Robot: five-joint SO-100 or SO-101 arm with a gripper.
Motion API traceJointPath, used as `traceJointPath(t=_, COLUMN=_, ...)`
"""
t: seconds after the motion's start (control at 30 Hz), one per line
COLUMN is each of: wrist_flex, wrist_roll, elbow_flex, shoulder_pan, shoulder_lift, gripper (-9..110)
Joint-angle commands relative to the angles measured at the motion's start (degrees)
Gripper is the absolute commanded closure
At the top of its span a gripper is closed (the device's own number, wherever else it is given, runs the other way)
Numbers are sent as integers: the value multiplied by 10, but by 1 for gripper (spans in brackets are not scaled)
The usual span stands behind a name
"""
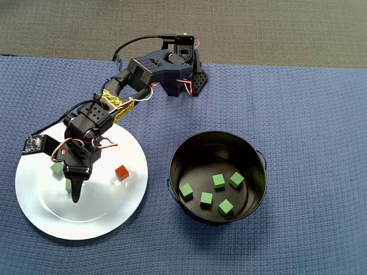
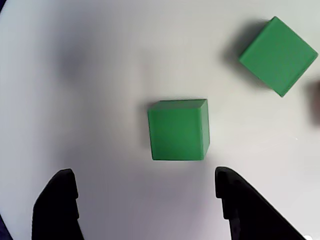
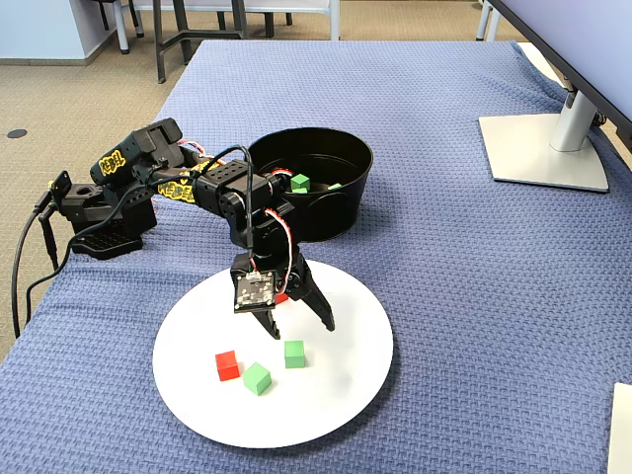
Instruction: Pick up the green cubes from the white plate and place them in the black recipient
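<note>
On the white plate (image 1: 97, 212) (image 3: 336, 395) (image 2: 100, 75) lie two green cubes. In the wrist view one green cube (image 2: 177, 130) (image 3: 294, 354) sits just ahead of my gripper (image 2: 144, 171), slightly right of the gap's middle. The other green cube (image 2: 278, 56) (image 3: 257, 377) (image 1: 57, 169) lies further off. My gripper (image 1: 73, 195) (image 3: 298, 324) hangs open just above the plate, nothing between its fingers (image 2: 57, 205); from overhead it hides most of the near cube. The black recipient (image 1: 218, 146) (image 3: 336, 212) stands beside the plate and holds several green cubes (image 1: 206, 199).
A red cube (image 1: 121, 172) (image 3: 227, 365) also lies on the plate, near the green ones. The arm's base (image 1: 183, 74) (image 3: 99, 212) stands on the blue cloth (image 1: 309, 114). A monitor stand (image 3: 543, 148) sits at the far right in the fixed view.
</note>
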Motion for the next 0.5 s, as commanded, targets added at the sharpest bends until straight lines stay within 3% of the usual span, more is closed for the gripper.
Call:
traceJointPath(t=0.0, wrist_flex=7, wrist_roll=-35, elbow_flex=-44, shoulder_pan=-2, shoulder_lift=1, gripper=73)
traceJointPath(t=0.47, wrist_flex=14, wrist_roll=-112, elbow_flex=-46, shoulder_pan=10, shoulder_lift=-4, gripper=75)
